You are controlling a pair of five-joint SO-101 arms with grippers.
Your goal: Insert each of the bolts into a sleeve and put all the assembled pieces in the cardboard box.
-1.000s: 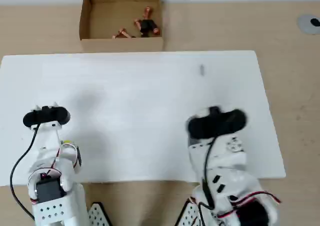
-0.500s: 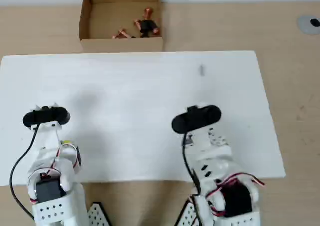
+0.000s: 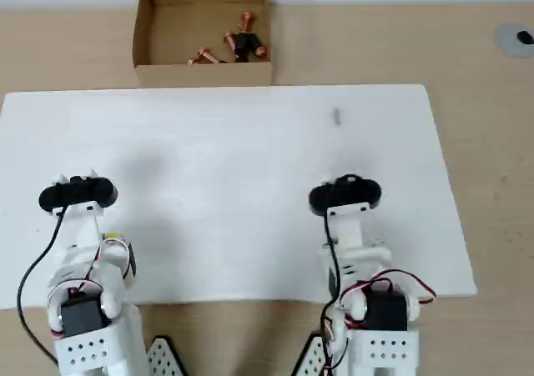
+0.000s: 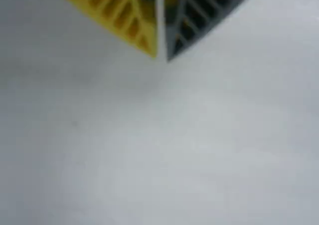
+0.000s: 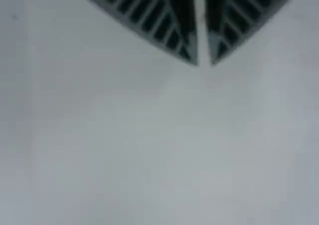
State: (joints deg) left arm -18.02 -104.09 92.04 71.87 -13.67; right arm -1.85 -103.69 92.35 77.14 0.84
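Observation:
The cardboard box [image 3: 150,26] stands at the far edge, left of centre, and holds several copper bolt-and-sleeve pieces [image 3: 240,41]. My left gripper [image 4: 161,53] is shut, its yellow and grey fingers pressed together just above the white mat. My right gripper [image 5: 202,60] is shut as well, with nothing between its fingers. From above, the left arm [image 3: 79,194] sits folded at the near left of the mat and the right arm [image 3: 345,196] at the near right.
A white mat [image 3: 234,151] covers the middle of the wooden table [image 3: 484,126]. A small grey mark [image 3: 337,116] lies on the mat at the far right. A round grey disc [image 3: 516,39] sits at the table's far right edge.
The right arm swung left and then back right, drawing toward its base into a folded pose. The left arm has not moved.

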